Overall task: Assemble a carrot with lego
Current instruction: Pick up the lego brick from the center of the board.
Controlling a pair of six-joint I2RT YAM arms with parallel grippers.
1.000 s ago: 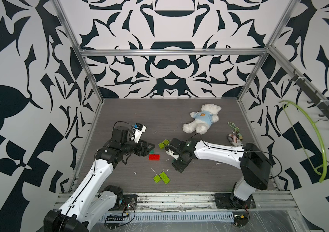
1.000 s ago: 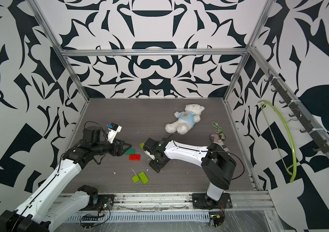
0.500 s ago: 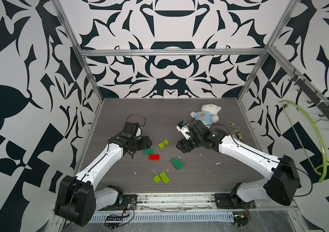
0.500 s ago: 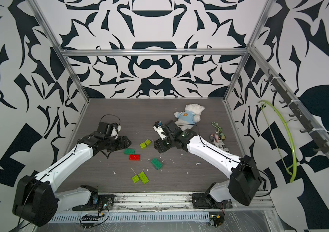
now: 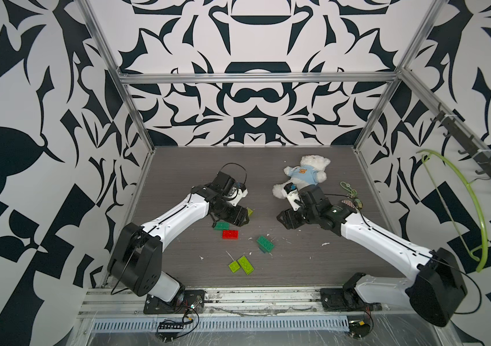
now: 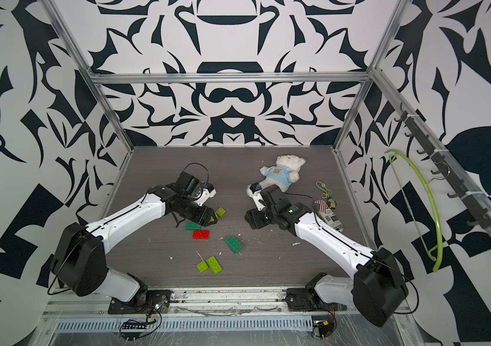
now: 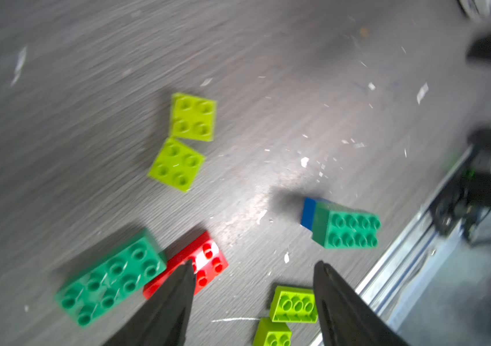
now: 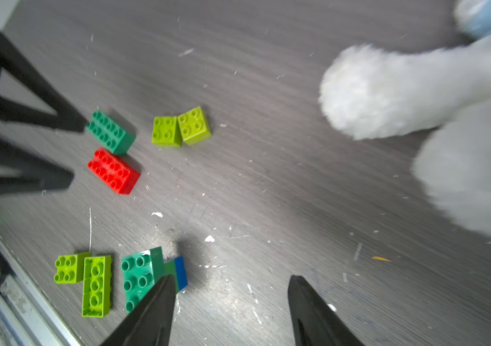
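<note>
On the grey table [image 5: 298,269], the left gripper [image 7: 253,265] and the right gripper [image 8: 231,278] are held with jaws spread and empty, the teddy bear [image 5: 307,176] is laid upper right of centre, and the part-built carrot [image 5: 265,244] — dark green on blue — is seen tipped just below mid-frame among a loose red brick [image 5: 230,234] and lime bricks [image 5: 241,265].

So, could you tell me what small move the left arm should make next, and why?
Probably shift the left gripper slightly toward the red brick and lower onto it. Its jaws stand open and empty, with one tip over that brick, and the green-and-blue stack lies on its side, seemingly awaiting further layers.
</note>
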